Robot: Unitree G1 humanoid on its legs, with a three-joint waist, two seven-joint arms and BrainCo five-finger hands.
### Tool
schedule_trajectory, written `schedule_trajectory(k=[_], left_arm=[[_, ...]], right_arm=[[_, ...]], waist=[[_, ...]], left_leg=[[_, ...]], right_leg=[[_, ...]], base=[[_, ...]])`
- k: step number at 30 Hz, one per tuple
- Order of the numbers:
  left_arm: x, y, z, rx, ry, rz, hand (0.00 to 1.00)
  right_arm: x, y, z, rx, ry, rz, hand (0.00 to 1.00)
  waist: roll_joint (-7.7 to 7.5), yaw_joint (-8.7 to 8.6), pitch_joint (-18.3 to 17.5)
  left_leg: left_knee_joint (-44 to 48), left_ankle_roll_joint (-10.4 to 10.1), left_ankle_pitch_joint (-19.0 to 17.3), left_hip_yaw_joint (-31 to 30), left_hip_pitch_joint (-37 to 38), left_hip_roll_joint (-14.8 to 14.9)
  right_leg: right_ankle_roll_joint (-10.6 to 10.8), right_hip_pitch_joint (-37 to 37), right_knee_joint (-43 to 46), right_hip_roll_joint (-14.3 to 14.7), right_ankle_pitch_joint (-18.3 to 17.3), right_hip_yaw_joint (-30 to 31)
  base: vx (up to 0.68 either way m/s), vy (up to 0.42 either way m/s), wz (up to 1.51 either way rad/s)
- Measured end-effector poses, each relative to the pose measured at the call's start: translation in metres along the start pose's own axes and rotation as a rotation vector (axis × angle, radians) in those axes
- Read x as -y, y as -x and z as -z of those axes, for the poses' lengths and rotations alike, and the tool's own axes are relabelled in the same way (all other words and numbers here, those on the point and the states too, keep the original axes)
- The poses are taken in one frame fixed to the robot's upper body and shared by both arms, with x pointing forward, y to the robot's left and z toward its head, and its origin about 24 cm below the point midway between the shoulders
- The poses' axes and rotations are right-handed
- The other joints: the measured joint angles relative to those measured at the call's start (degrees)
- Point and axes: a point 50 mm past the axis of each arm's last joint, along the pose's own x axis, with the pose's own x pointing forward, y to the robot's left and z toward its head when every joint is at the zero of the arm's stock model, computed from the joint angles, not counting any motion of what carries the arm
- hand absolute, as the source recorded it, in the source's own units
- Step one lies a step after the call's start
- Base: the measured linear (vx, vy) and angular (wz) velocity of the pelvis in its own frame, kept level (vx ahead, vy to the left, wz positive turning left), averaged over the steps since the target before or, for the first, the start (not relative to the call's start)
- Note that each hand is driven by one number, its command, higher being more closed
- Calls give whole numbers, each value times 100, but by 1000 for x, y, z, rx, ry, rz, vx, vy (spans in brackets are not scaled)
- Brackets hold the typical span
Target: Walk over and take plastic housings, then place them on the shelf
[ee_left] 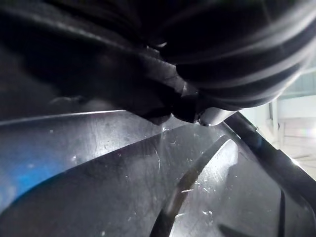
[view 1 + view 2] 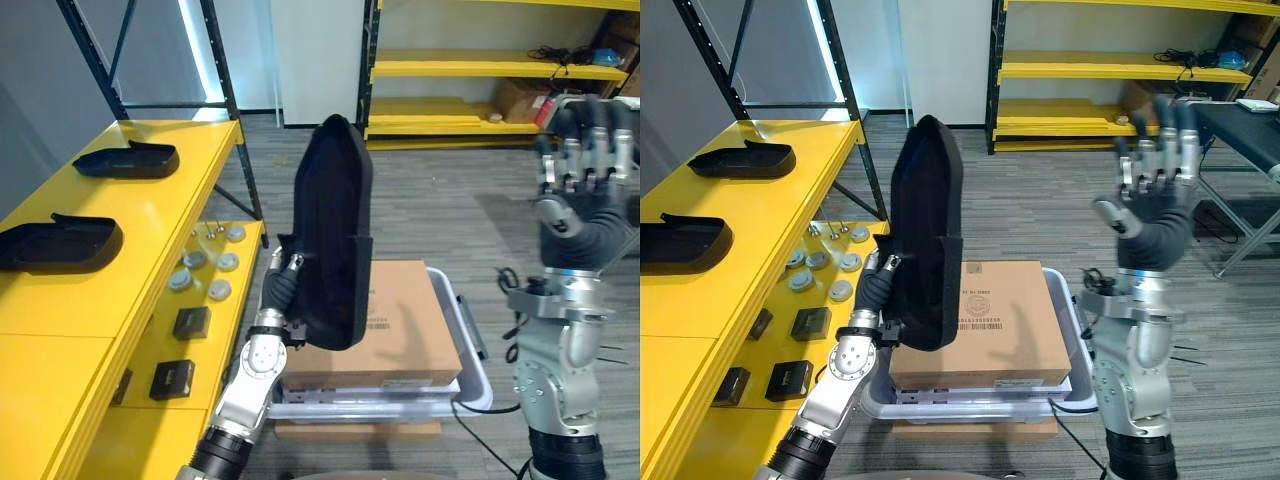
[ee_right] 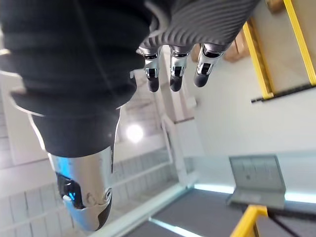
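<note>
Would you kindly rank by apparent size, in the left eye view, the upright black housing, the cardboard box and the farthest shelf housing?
1-2. Upright black plastic housing and brown cardboard box: unsure, the nearer housing hides part of the box.
3. Far black plastic housing on yellow shelf: smallest.

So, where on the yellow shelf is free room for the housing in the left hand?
The top board is bare on the robot's side of the near housing; a narrower bare band lies between it and the far housing. The lower level is crowded with round parts and small black boxes.
</note>
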Motion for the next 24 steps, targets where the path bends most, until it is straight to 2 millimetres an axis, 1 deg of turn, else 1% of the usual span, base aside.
schedule_trajectory(k=[1, 2, 3, 4, 5, 6, 7, 8, 9, 11, 12, 14, 15, 17, 18, 19, 20, 22, 23, 24], left_arm=[[-5, 3, 0, 1, 2, -21, 100], [-7, 3, 0, 1, 1, -29, 100], [-13, 6, 0, 3, -5, -52, 100], [-15, 7, 0, 2, -6, -59, 100], [-18, 8, 2, -4, -10, -70, 100], [-22, 11, 3, -12, -13, -82, 100], [-23, 12, 3, -13, -13, -86, 100], [-23, 15, 2, -9, -11, -85, 100], [-23, 16, 1, -3, -9, -81, 100], [-25, 19, -4, 21, -10, -87, 100], [-26, 19, -5, 25, -9, -90, 100], [-26, 21, -5, 29, -1, -99, 100], [-26, 21, -5, 29, -1, -99, 100], [-27, 21, -5, 26, 0, -100, 100], [-27, 22, -4, 22, -1, -101, 100], [-28, 24, -2, 15, -5, -100, 100], [-28, 26, 0, 4, -8, -99, 100], [-27, 28, 1, -6, -7, -95, 100], [-26, 29, 2, -7, -6, -86, 100], [-25, 29, 2, -7, -6, -74, 100]], right_arm=[[15, 8, 10, -58, 67, 58, 0], [23, 13, 15, -93, 102, 93, 0], [44, 28, 29, -196, 190, 167, 0], [52, 35, 35, -244, 226, 198, 0], [69, 53, 46, -345, 303, 249, 0], [84, 75, 59, -475, 396, 291, 0], [89, 83, 64, -526, 426, 301, 0], [97, 98, 71, -602, 473, 315, 0], [102, 108, 75, -653, 502, 324, 0], [118, 147, 89, -837, 562, 381, 0], [122, 156, 92, -875, 566, 406, 0], [133, 194, 100, -1040, 593, 463, 0], [135, 202, 102, -1079, 589, 470, 0], [136, 237, 107, -1232, 573, 494, 0], [135, 248, 108, -1281, 567, 496, 0], [133, 257, 110, -1319, 552, 505, 0], [129, 269, 111, -1366, 536, 500, 0], [123, 280, 113, -1428, 524, 462, 0], [118, 288, 115, -1470, 511, 435, 0], [112, 294, 117, -1499, 498, 421, 0]], waist=[[0, -56, 0], [1, -56, 0], [7, -63, -4], [11, -64, -7], [26, -63, -15], [43, -69, -25], [48, -79, -29], [53, -78, -31], [55, -77, -31], [55, -75, -31], [55, -74, -30], [52, -65, -22], [50, -63, -21], [42, -53, -12], [25, -55, 3], [51, -59, 9], [-5, -63, 56], [6, -62, 50], [-14, -62, 62], [-9, -64, 62]], left_leg=[[0, -6, -4, -5, 0, 2], [0, -10, -7, -6, 1, 3], [-1, -23, -18, -3, 1, 7], [-1, -23, -20, -1, -1, 7], [0, -22, -28, -5, -9, 6], [6, -25, -36, -3, -12, 6], [15, -26, -41, -2, -14, 6], [26, -26, -43, -2, -19, 6], [26, -26, -44, -6, -22, 6], [29, -26, -43, -17, -36, 4], [29, -25, -44, -18, -36, 4], [29, -21, -49, -31, -32, 2], [28, -21, -50, -32, -28, 2], [26, -27, -65, -41, -14, 3], [27, -38, -101, -45, 2, 6], [28, -35, -100, -59, 47, 4], [26, -38, -103, -63, 89, 5], [21, -39, -113, -69, 83, 5], [-1, -35, -118, -92, 80, 4], [-1, -36, -118, -148, 85, 0]], right_leg=[[0, -3, -12, 3, 0, -1], [1, -3, -20, 5, 0, -1], [2, -10, -27, 9, -2, -1], [2, -12, -28, 9, -2, 0], [3, -17, -29, 8, -3, -1], [3, -23, -29, 8, -3, 0], [3, -24, -29, 8, -3, 3], [4, -23, -29, 8, -3, 3], [5, -17, -28, 8, -4, 0], [5, -6, -24, 6, -4, -3], [6, -4, -24, 5, -5, -3], [11, 12, -15, 0, -10, 3], [11, 17, -13, 0, -10, 4], [14, 23, 25, -7, -34, 3], [9, 25, 54, -9, -51, -1], [5, 68, 57, -10, -56, -3], [-9, 115, 58, -8, -80, -5], [-28, 142, 60, -9, -111, -20], [23, 149, 60, -11, -155, -61], [22, 181, 59, -13, -168, -134]], base=[[0, 0, 0], [0, 0, 0], [0, 0, 0], [0, 0, 0], [0, 0, 0], [0, 0, 0], [0, 0, 0], [0, 0, 0], [0, 0, 0], [5, -3, 2], [0, 0, 0], [-14, -1, 4], [-19, -1, 3], [0, 0, 0], [0, 0, 0], [0, 0, 0], [0, 0, 0], [-42, -7, 3], [-46, -14, 14], [-26, -15, 24]])
